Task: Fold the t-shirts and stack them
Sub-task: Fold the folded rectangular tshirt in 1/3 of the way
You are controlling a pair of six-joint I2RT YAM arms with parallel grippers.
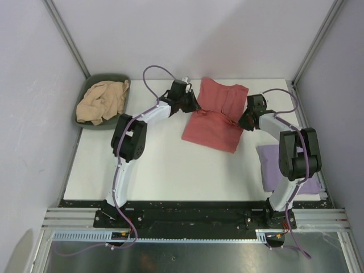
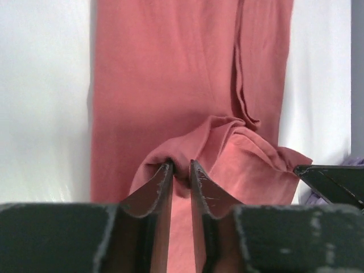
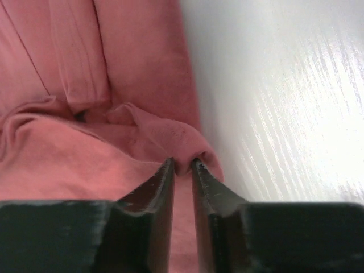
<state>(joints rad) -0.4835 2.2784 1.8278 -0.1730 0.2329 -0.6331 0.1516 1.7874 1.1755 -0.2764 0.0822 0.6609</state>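
Top view, clock read from the table's (image 1: 170,165) centre.

- Red tee (image 1: 215,116): at 12 o'clock, toward the far edge, partly folded into a long strip. Its near half is doubled and rumpled, and its far half is flatter with lengthwise creases.
- Left gripper (image 1: 193,105): at the red tee's 9 o'clock edge. In the left wrist view the fingers (image 2: 162,185) are nearly together, nipping a raised fold of red cloth. The cloth humps up just past the tips.
- Right gripper (image 1: 244,121): at the red tee's 3 o'clock edge. In the right wrist view the fingers (image 3: 164,182) are drawn close on a small ridge of red cloth right at the hem, with bare white tabletop just beside it at 3 o'clock.
- A rumpled ridge runs across the tee between the two pinches.
- Lavender tee (image 1: 266,165): at 4 o'clock by the right edge, lying flat, partly hidden under the right arm. It is well apart from the red one.
- Tan tee: (image 1: 102,101) at 10 o'clock, crumpled in a heap in the dark green bin (image 1: 105,77) at the far left corner.
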